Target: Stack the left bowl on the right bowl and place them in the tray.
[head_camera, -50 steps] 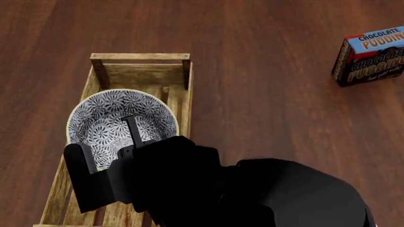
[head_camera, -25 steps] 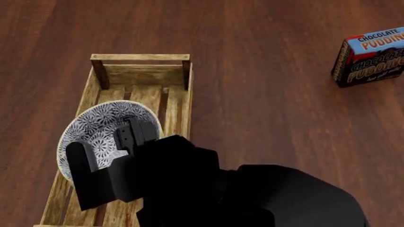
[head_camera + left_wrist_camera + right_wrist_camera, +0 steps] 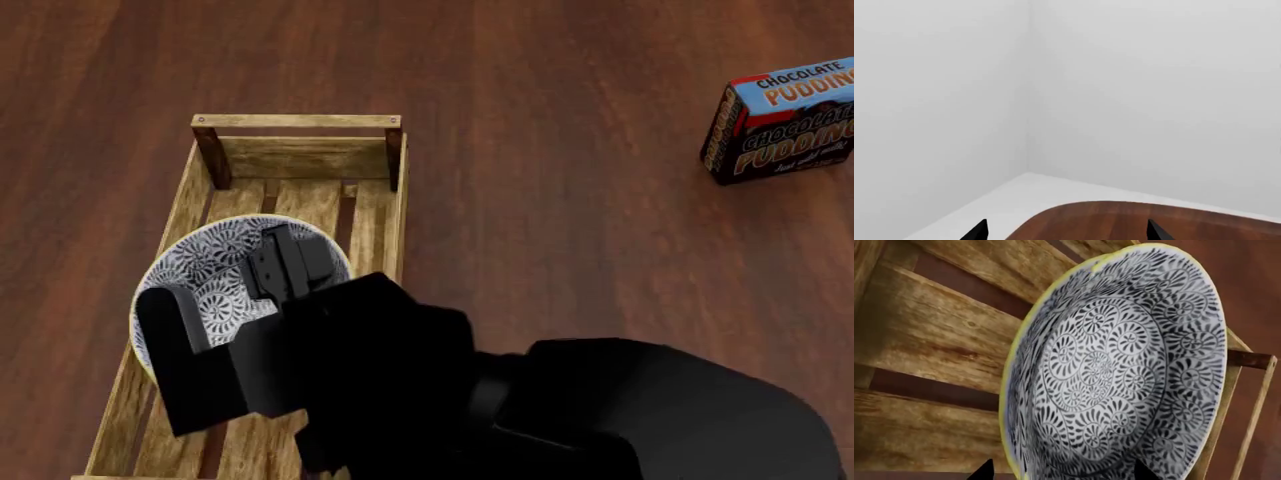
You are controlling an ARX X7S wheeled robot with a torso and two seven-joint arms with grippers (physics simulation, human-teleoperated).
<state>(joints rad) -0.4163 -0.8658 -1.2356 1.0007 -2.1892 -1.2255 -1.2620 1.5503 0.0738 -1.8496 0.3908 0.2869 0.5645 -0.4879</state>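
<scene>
Your right pincer point(image 3: 274, 275) fills the lower middle of the head frame, reaching over the tray point(image 3: 371, 225); whether it is clenched on the bowl point(image 3: 214, 265) you cannot tell. The patterned bowl point(image 3: 1121, 370) lies in the tray's near half, at left centre. The pudding box point(image 3: 783, 120) stands on the bench point(image 3: 561, 150) at the upper right edge. Your left pincer point(image 3: 1066, 231) shows only two fingertips point(image 3: 977, 231), spread apart, past the bench edge toward a white wall.
</scene>
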